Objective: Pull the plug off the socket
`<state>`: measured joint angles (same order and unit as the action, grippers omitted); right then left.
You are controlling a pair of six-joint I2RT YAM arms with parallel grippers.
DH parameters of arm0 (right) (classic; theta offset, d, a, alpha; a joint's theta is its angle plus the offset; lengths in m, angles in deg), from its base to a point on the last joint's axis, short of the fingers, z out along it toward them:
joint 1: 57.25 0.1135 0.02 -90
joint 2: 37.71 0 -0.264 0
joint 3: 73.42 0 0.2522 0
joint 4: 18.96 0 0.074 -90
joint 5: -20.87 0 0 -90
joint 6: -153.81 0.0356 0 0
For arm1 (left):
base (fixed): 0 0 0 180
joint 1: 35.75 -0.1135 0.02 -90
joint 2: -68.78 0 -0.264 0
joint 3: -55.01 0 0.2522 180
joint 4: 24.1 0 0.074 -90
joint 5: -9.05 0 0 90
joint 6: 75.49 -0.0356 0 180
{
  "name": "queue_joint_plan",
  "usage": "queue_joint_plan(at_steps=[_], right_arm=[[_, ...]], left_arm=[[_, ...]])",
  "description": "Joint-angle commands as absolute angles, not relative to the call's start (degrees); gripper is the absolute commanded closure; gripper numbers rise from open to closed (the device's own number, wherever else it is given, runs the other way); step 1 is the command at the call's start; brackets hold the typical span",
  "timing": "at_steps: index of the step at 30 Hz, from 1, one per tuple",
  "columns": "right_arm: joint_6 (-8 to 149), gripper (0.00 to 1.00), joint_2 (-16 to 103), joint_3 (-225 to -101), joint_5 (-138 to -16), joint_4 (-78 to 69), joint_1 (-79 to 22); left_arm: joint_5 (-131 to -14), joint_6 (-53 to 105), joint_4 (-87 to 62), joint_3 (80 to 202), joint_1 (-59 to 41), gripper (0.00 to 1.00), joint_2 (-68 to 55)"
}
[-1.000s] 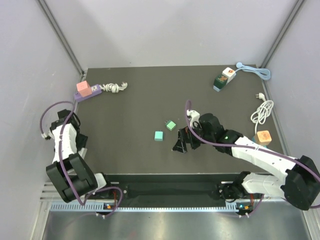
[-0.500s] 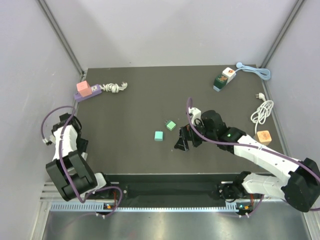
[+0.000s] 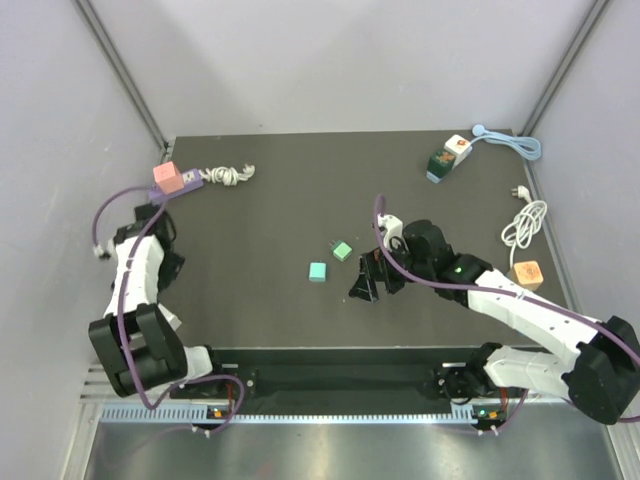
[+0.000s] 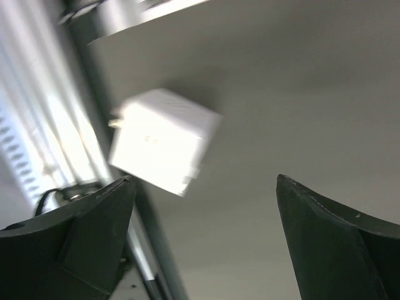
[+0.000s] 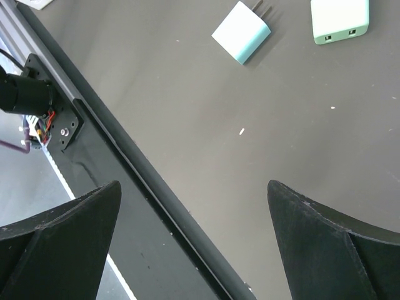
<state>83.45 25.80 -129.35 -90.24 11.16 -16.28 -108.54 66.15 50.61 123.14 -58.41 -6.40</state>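
Pink plug (image 3: 167, 177): seated on the end of the purple socket strip (image 3: 184, 187), at the far left corner of the dark table (image 3: 270, 210). The strip's white cable (image 3: 228, 175) lies bundled just beside it, toward the table's middle.

Left gripper (image 3: 150, 214): positioned at the left edge of the table, near the pink plug and on the near side of it, not touching it. In the left wrist view the two dark fingers (image 4: 94, 237) stand wide apart with nothing held between them. A white box (image 4: 164, 149) shows beyond the fingertips; it is blurred, and what it is cannot be told.

Right gripper (image 3: 366, 285): positioned low over the middle of the table, well apart from the pink plug. In the right wrist view its fingers (image 5: 325, 250) are also spread wide and hold nothing. Bare table surface lies between them. One teal adapter (image 5: 241, 40), with two metal prongs showing, and a second teal block (image 5: 340, 20) lie on the table beyond the fingertips.

Other items: a green and white adapter (image 3: 448, 160) with a light blue cable (image 3: 510, 143) at the far right corner; an orange cube (image 3: 526, 274) and a coiled white cord (image 3: 525, 222) along the right edge.
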Motion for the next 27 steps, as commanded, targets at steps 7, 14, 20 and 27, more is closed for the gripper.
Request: queue_joint_plan(at_steps=[7,14,20,27], right_arm=[[81.1,0.00,28.8,-133.1,-91.8,12.6,-18.3],[80.4,0.00,28.5,-133.1,-91.2,13.7,-21.3],[81.3,0.00,29.5,-133.4,-89.6,13.1,-24.1],[86.4,0.00,30.5,-133.2,-86.7,8.2,-25.3]], left_arm=[[-108.2,69.2,35.8,138.9,-38.0,0.03,-10.9],[-102.7,69.6,14.6,146.2,-36.2,0.05,-25.3],[-101.8,75.9,1.6,152.0,-36.5,0.12,-38.7],[-101.7,81.8,2.3,166.9,-37.9,0.11,-56.0]])
